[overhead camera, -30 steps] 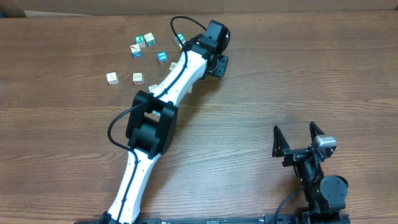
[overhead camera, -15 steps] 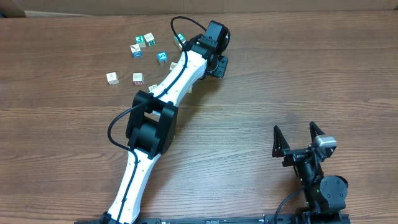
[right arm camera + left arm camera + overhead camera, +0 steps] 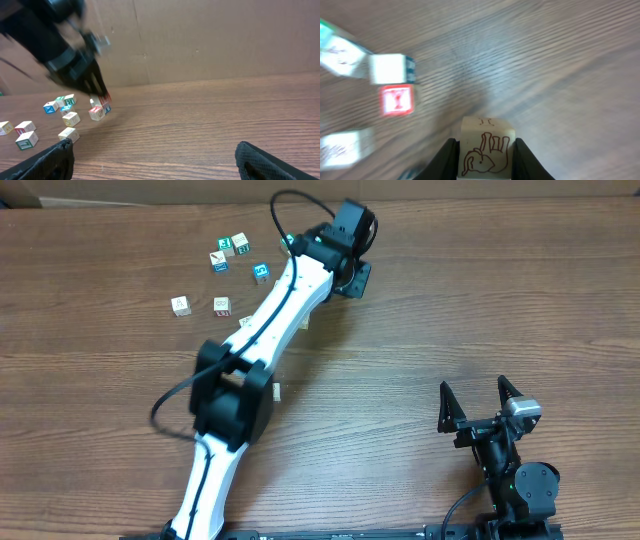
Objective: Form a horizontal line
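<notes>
Looking down on a wood table [image 3: 420, 330]: at upper left, several loose cubes [image 3: 222, 305] lie scattered, some w/ blue or green edges. L arm [image 3: 290, 290], white w/ black joints, runs from the bottom edge diagonally up & right, crossing the cube patch and hiding part of it. L claw [image 3: 354, 280] is at the arm's far end, near the table's top edge, just right of the cubes. At lower right, R claw [image 3: 472, 385] has its jaws spread wide w/ nothing in them, well apart from every cube.

L wrist cam, left to right: the line [image 3: 380, 68] shows blurred at upper left as two pale cubes touching side by side, the right one blue-edged. Red cube [image 3: 397, 99] lies just below that one. At bottom centre, L claw is nearly closed, both fingers [image 3: 447, 160] pressed on the sides of the elephant cube [image 3: 486, 150], which is pale w/ a brown outline drawing and sits right of the line, apart from it. This cube is lifted off the wood.

R wrist cam: L claw is a dark blur at upper left over a small cube cluster. A cardboard wall [image 3: 225, 40] stands behind. R claw's tips sit by both bottom corners, far apart.
</notes>
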{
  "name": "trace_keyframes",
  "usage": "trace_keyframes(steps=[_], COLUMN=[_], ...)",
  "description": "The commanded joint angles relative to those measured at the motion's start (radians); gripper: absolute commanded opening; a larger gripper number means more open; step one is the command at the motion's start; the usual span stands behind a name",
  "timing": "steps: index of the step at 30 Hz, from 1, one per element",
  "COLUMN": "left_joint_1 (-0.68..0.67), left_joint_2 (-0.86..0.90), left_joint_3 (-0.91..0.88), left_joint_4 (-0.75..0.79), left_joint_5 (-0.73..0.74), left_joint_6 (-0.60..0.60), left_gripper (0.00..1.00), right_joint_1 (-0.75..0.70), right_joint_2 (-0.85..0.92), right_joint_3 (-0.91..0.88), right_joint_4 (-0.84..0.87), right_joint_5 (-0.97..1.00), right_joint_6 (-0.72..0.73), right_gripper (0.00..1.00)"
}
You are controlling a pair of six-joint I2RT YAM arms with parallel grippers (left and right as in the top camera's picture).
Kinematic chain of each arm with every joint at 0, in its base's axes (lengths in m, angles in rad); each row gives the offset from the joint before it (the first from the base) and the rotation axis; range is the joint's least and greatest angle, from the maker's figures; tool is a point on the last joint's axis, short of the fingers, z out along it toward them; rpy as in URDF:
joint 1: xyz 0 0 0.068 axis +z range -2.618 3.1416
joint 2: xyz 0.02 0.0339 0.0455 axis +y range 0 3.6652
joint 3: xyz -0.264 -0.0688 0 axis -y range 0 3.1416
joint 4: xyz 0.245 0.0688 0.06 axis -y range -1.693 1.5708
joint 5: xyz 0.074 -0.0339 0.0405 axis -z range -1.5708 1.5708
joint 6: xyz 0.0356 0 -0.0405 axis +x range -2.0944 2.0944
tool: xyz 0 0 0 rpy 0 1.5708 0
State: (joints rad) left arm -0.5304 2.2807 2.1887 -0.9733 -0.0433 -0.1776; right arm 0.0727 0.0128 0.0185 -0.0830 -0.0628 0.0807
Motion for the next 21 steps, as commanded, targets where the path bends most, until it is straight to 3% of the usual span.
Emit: trace_keyframes(steps=[1, 13, 21], left_joint_1=[-0.016, -0.016, -0.016], left_joint_2=[-0.196, -0.597, -0.637], left_joint_3=[0.020, 0.020, 0.001], left_joint_4=[-0.051, -0.285, -0.520], left_joint_5=[-0.019, -0.020, -0.019], left_joint_6=[-0.042, -0.143, -0.214], left_gripper=[0.18, 0.15, 0.10], right_joint_1=[-0.001, -0.001, -0.001], right_joint_2=[-0.010, -0.010, -0.010], right_joint_3=[-0.010, -0.010, -0.010], right_joint_4=[0.002, 0.002, 0.002], right_joint_5=[0.008, 0.008, 0.008], right_joint_6=[-0.003, -0.003, -0.003], right_gripper=[1.00, 1.00, 1.00])
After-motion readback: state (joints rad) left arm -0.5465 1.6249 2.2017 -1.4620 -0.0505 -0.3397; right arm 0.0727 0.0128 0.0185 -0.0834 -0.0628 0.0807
